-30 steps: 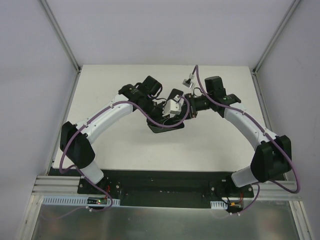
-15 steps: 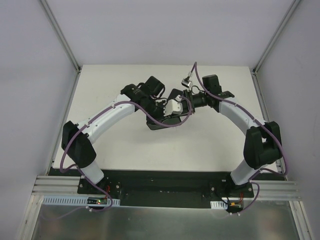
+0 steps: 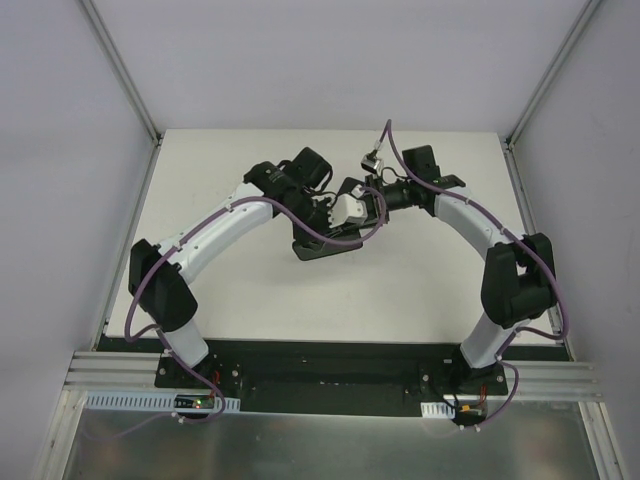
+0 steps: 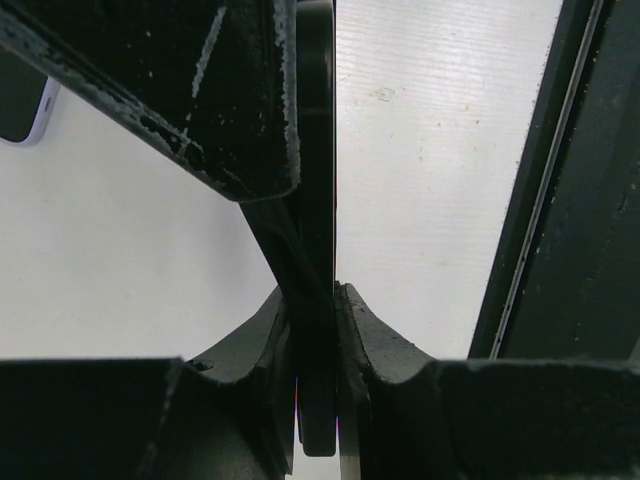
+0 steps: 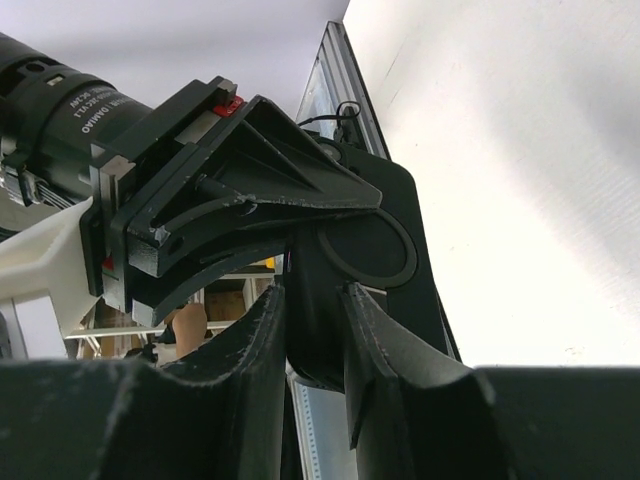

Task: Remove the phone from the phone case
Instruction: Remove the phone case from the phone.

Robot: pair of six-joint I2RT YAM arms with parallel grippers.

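Over the table (image 3: pixel 250 295), left gripper (image 4: pixel 315 297) and right gripper (image 5: pixel 312 298) clamp phone case (image 5: pixel 368 243).

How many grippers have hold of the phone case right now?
2. The left gripper pinches the phone case by its thin edge; the right gripper clamps it too, close beside the left one.
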